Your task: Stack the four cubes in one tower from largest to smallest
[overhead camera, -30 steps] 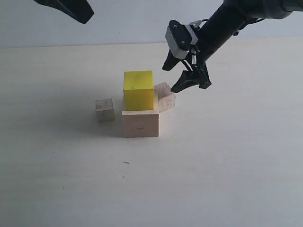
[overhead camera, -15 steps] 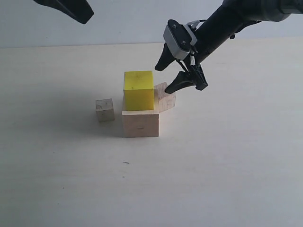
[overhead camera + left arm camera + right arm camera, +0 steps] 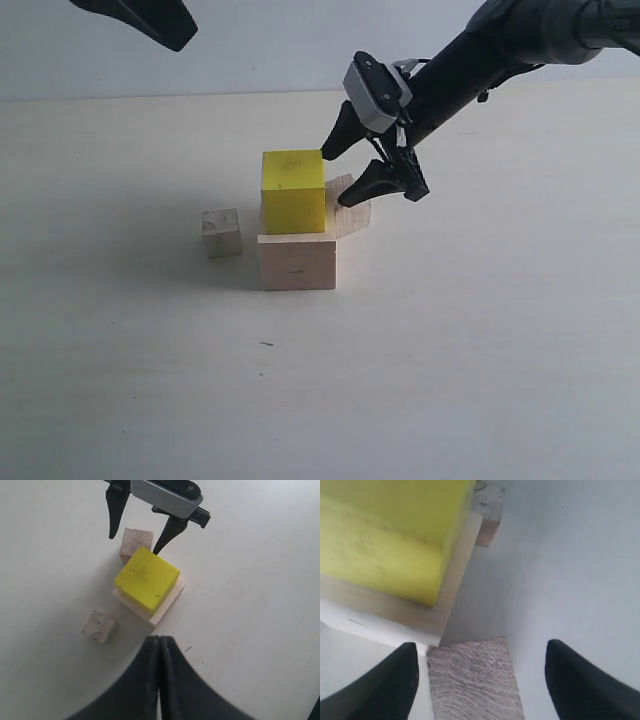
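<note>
The yellow cube (image 3: 293,190) sits on the large pale wood cube (image 3: 297,261); these two form the tower. The brownish wood cube (image 3: 352,207) rests on the table just behind and to the right of them, turned at an angle. My right gripper (image 3: 336,178) is open and hangs over it, one finger on each side and neither touching; the wrist view shows the brownish cube (image 3: 472,680) between the fingertips. The smallest pale wood cube (image 3: 221,232) stands alone on the left. My left gripper (image 3: 160,641) is shut on nothing, raised high at the back left.
The pale tabletop (image 3: 480,340) stretches bare in front of and to the right of the cubes. A white wall (image 3: 280,45) runs along the back. The left arm (image 3: 150,18) hangs high at the upper left.
My right gripper has moved left and down, from beside the brownish cube to astride it. The cubes and the left arm have not moved.
</note>
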Tool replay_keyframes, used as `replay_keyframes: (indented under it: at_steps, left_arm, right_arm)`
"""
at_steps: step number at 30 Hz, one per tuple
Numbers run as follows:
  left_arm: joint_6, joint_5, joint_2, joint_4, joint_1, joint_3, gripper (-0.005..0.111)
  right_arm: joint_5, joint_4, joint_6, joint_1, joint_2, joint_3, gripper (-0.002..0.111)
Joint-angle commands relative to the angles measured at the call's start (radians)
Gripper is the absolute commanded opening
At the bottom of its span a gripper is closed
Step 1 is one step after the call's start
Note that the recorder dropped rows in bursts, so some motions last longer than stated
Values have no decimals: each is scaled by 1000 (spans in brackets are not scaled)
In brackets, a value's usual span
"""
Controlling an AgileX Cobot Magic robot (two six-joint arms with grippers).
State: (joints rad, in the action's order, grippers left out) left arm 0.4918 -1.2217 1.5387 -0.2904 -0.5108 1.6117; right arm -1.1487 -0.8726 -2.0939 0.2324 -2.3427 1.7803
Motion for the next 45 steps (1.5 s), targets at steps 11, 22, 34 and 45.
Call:
replay_keyframes:
  at_steps: [11,22,34,45]
  left_arm:
    - [0,1,-8,12,3,5,0]
    - [0,1,-8,16,3,5,0]
    - [0,1,-8,16,3,5,0]
    - [3,1,-8,16,3,-54,0]
  right_arm:
    - [-52,-75,-12,-45,-15,7,68]
    - [-24,-223,-12,-45,-26,7,68]
    - [14,-234,-8,-55,-82,7,68]
    - [16,-234,16,-164,-82,7,68]
